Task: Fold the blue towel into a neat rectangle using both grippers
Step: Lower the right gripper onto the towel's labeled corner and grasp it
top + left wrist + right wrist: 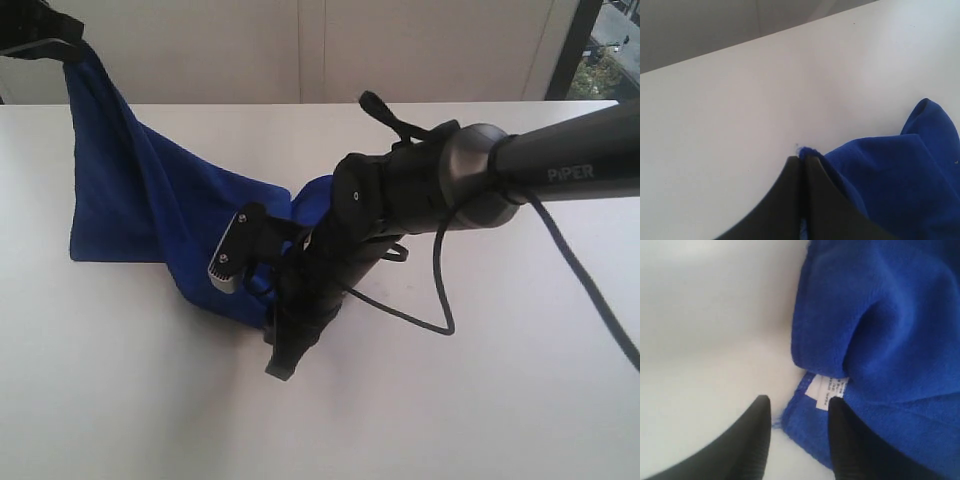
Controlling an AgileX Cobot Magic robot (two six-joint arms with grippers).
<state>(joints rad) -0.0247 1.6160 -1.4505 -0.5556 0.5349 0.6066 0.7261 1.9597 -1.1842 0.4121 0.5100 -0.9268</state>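
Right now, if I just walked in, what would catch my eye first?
A blue towel hangs from the left gripper, pinched shut on one corner high at the far left, and drapes down onto the white table. The black right arm fills the middle, the right gripper open beside the towel's white tag.

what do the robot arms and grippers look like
Black all over. The right arm is a slim tube with a grey collar, white PiPER lettering and a loose black cable. A silver-grey block sits at its wrist. The jaws are narrow, tapered, black.
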